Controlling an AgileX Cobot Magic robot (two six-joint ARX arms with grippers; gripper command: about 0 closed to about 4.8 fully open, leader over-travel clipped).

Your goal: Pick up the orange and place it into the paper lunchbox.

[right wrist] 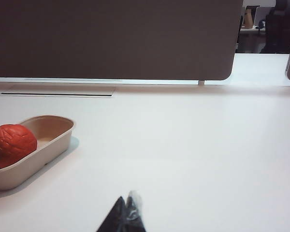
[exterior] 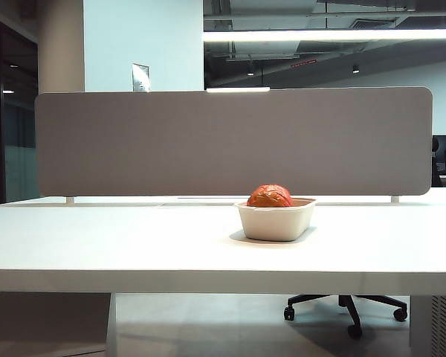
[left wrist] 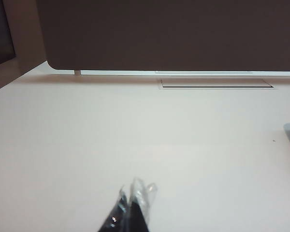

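In the paper lunchbox (exterior: 276, 221), just right of the middle of the white worktop (exterior: 134, 238) in the exterior view, the orange (exterior: 270, 196) already sits, its wrinkled top rising a little above the rolled rim; in the right wrist view it lies at one end of the tray, against the wall, with the other end bare. Judged from that, the placing looks done and nothing is left to lift. Neither arm shows in the exterior view. The left gripper (left wrist: 130, 205) hangs well above bare worktop, its jaws pressed together with nothing between them, and only a sliver of the tray shows at the picture's 3 o'clock edge. The right gripper (right wrist: 127, 212) is likewise pressed shut and empty, over bare worktop well apart from the tray, which lies toward 10 o'clock from its tips. If the orange had to be taken up again, it would probably handle as a light, fairly firm ball with a glossy, creased skin: the gloss could let it slip, the creases should give the pads some bite. The best hold would be across its widest part, coming from above so the jaws clear the rim, one side of the ball being close to the tray wall. The tray itself looks thin and light, likely to slide or flex if nudged, so any pressure should go on the fruit alone.
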